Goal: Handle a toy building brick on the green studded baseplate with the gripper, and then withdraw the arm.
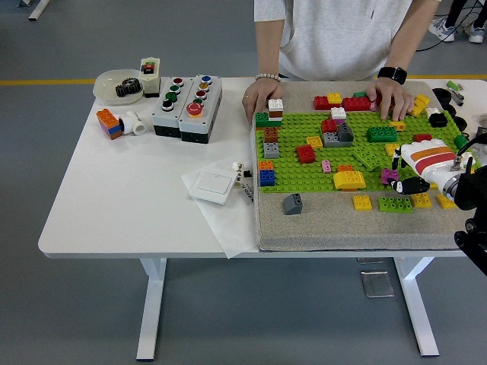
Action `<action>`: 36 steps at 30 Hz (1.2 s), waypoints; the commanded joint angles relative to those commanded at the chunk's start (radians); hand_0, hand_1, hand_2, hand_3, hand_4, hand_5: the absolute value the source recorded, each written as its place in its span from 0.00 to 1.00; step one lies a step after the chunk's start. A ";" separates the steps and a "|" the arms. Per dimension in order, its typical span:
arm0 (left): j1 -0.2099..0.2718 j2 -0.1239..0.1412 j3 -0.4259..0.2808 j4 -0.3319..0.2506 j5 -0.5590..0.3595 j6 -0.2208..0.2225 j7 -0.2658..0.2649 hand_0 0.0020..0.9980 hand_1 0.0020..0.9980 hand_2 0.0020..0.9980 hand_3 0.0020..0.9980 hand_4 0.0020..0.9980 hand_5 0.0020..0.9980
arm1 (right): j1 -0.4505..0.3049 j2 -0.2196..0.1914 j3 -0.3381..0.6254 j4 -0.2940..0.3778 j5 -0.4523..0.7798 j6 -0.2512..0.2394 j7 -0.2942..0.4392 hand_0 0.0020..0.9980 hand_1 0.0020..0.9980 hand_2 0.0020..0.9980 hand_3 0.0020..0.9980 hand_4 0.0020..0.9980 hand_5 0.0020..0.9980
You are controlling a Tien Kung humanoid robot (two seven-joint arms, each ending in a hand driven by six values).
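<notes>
Here your right hand (415, 179) has its fingers (411, 185) curled at the purple brick (391, 176); whether they grip it, you cannot tell. A person's hands (259, 97) steady the baseplate (304, 171).

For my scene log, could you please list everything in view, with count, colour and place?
Baseplate: one, green, on the mat, many mixed-colour bricks on it.
Mat: one, grey, table's right half.
Loose bricks: several, green, yellow, grey, on the mat's near strip.
Button boxes: two, grey, far left.
Bowl: one, white, far left corner, holds a black gear.
Switch: one, white, on paper.
Person's hands: two, resting at the mat's far edge.
Right hand: white with orange stripes, at the baseplate's right edge; grip unclear.
</notes>
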 joint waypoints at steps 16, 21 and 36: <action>0.004 -0.001 -0.005 0.001 0.007 -0.001 0.003 0.80 0.80 0.78 0.62 0.65 0.65 | -0.016 -0.017 0.014 0.063 0.001 0.029 0.004 0.47 0.49 0.55 0.52 0.77 0.32; 0.004 -0.001 -0.006 0.000 0.011 -0.002 0.005 0.80 0.80 0.78 0.62 0.65 0.65 | -0.016 -0.020 0.019 0.079 -0.006 0.037 0.006 0.45 0.52 0.58 0.55 0.83 0.31; 0.002 0.000 -0.005 0.001 0.010 -0.002 0.003 0.79 0.80 0.78 0.62 0.65 0.65 | -0.015 -0.023 0.026 0.069 -0.026 0.053 0.003 0.46 0.55 0.62 0.58 0.86 0.33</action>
